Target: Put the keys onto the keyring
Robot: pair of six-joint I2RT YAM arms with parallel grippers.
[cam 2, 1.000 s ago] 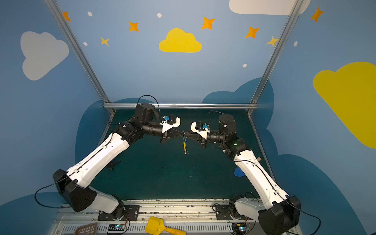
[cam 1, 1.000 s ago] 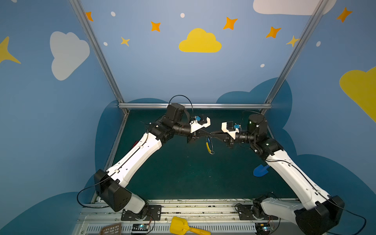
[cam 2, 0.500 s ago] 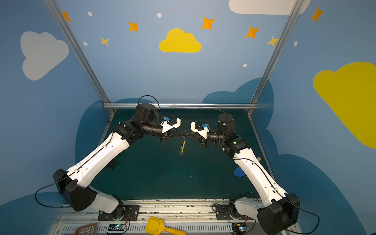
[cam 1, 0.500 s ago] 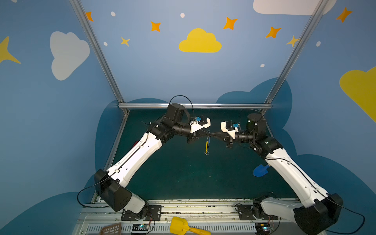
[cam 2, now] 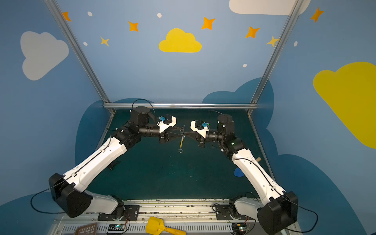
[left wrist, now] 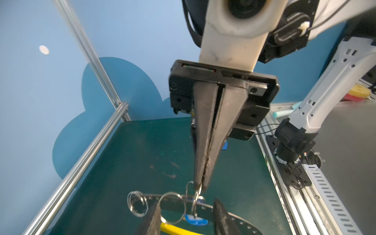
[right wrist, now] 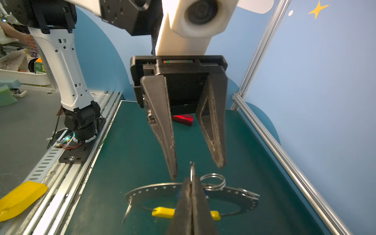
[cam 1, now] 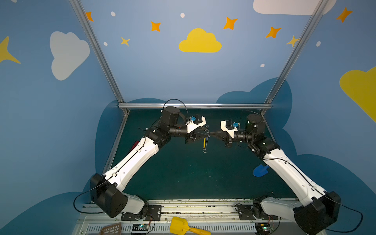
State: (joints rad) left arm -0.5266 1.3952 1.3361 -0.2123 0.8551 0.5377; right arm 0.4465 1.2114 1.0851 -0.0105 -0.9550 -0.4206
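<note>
Blue walls painted with clouds and stars enclose a green mat [cam 1: 183, 173]. Above it both arms are raised so that the grippers meet tip to tip, mid-air, toward the far side of the middle. The right gripper [left wrist: 200, 187] is seen with its fingers pressed flat together, and a thin metal ring of the keys [left wrist: 196, 221] is pinched at their tips, with the blue tag just under that ring. The keyring [right wrist: 154, 188] is carried in the air at the same spot, its studded rim passing close by the pinched ring. Whether the ring is threaded on the hoop cannot be told. In both top views the yellow arc [cam 1: 204, 140] is seen below the fingertips and the tiny loop [cam 2: 180, 150] at the near end. The left gripper [right wrist: 196, 171] is held open, its fingers [right wrist: 162, 132] set to either side of the pinched ring, with nothing gripped. A blue shovel [cam 1: 260, 170] lies on the mat at the near right, beside the right arm, and a yellow scoop [cam 1: 179, 225] lies past the near edge.
</note>
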